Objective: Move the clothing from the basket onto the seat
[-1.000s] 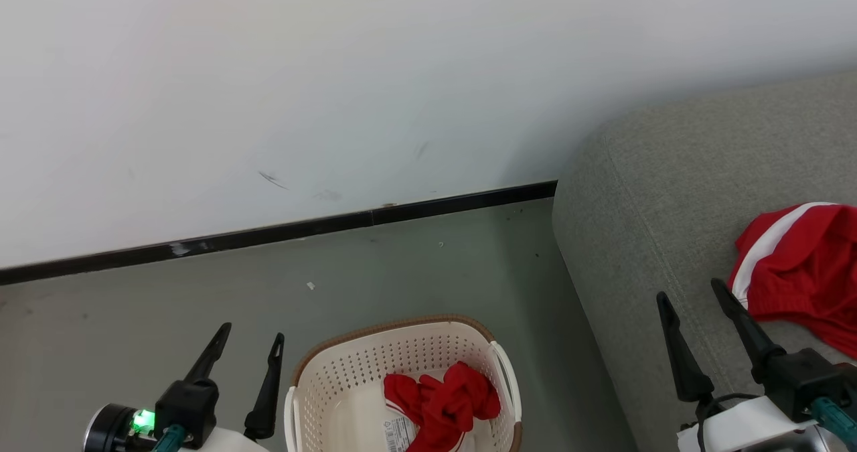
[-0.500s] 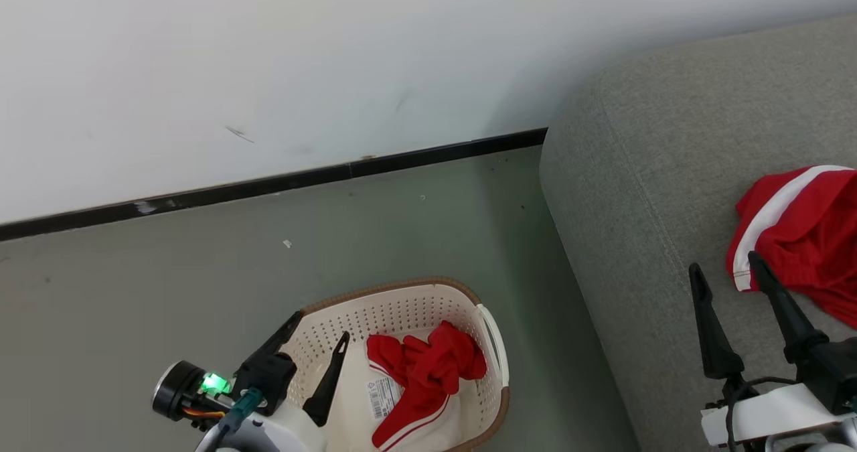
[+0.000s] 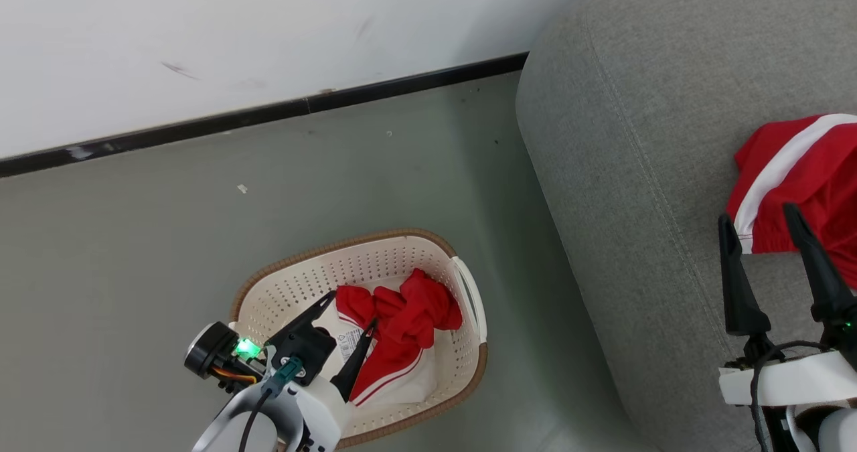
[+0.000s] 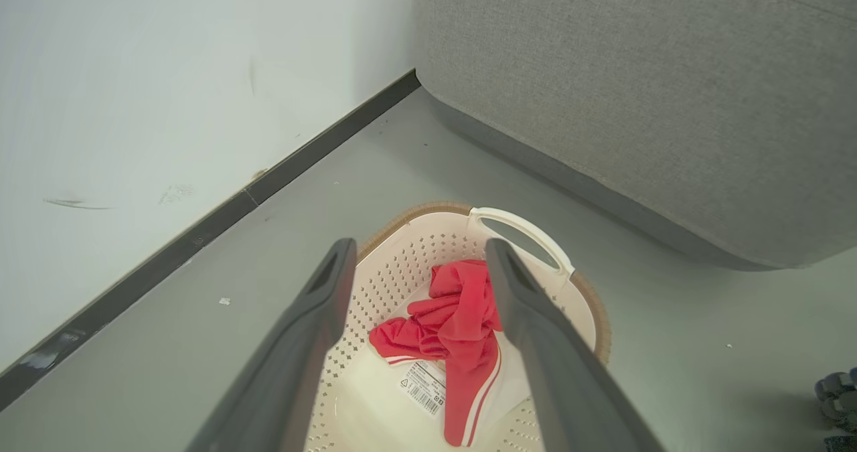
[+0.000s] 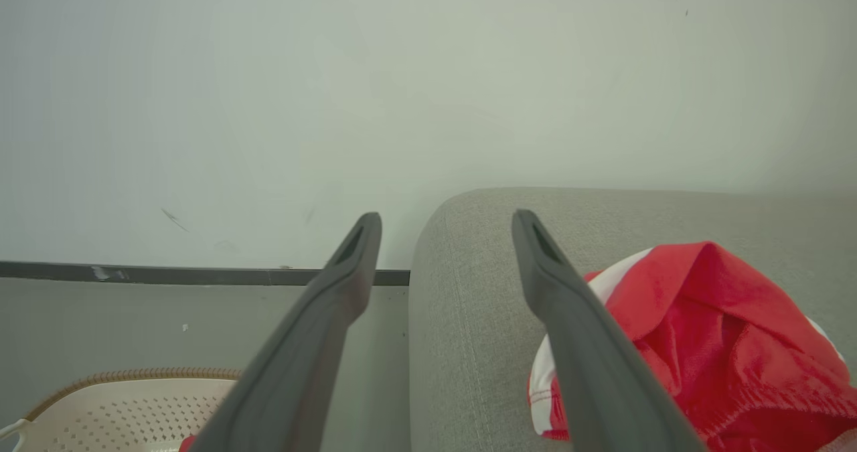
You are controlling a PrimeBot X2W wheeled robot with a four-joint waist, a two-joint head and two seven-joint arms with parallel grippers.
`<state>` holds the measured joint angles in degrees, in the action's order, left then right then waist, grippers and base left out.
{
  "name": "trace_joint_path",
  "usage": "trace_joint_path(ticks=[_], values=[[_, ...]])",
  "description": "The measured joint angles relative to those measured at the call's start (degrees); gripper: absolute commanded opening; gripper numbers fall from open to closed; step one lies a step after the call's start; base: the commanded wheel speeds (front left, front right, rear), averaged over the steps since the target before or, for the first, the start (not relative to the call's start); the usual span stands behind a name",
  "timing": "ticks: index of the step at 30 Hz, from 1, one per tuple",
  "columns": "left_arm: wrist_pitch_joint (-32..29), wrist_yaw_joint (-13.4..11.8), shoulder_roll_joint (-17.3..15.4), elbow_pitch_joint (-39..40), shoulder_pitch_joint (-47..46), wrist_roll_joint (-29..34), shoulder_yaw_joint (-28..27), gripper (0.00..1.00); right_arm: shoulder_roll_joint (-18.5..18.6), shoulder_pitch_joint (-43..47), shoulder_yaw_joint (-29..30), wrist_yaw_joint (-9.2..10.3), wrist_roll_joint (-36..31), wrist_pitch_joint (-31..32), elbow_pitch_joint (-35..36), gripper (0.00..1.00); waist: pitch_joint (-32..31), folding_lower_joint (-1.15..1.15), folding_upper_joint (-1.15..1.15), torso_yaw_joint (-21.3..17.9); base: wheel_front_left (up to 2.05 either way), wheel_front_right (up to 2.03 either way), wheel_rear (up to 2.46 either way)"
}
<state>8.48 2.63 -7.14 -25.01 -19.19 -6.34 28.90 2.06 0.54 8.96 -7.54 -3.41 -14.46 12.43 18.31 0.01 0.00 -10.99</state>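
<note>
I see a domestic-looking room, perhaps a living area or a mock-up of one. A large grey upholstered seat (image 3: 636, 171) stands by a plain white wall (image 3: 201, 23) with a black skirting strip (image 3: 268, 112). On the smooth grey-green floor (image 3: 134, 251) beside it sits a perforated laundry basket (image 3: 301, 284) holding red clothing (image 3: 402, 311).

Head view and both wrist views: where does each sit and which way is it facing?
Head view: on the head, tilted down at basket and seat; left gripper and right gripper show, open.
Left wrist view: on the left wrist, looking along its fingers down into the basket at a red garment.
Right wrist view: on the right wrist, looking along its fingers toward the wall, past another red garment on the seat.
Shared: all three show basket and seat.
</note>
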Motion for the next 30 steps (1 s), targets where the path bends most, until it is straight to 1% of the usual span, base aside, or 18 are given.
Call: trace_joint_path(ticks=[13,24,30], values=[[0.2,1.1,0.5,-7.4,-6.4,3.5,3.2,1.0,0.0,-4.8,-2.0,0.0,2.8,0.0,0.4,1.0,8.5,0.0,0.0,-4.0,0.0,0.0,0.0],[1.3,1.1,0.0,-11.8,-10.8,4.0,3.1,1.0,0.0,-9.4,-2.9,0.0,4.1,0.0,0.8,1.0,14.3,0.0,0.0,-7.2,0.0,0.0,0.0],[1.8,1.0,-0.3,-13.8,-12.5,5.1,2.4,1.0,0.0,-12.6,-4.4,0.0,5.4,-0.2,1.5,1.0,17.4,0.0,0.0,-9.1,0.0,0.0,0.0]])
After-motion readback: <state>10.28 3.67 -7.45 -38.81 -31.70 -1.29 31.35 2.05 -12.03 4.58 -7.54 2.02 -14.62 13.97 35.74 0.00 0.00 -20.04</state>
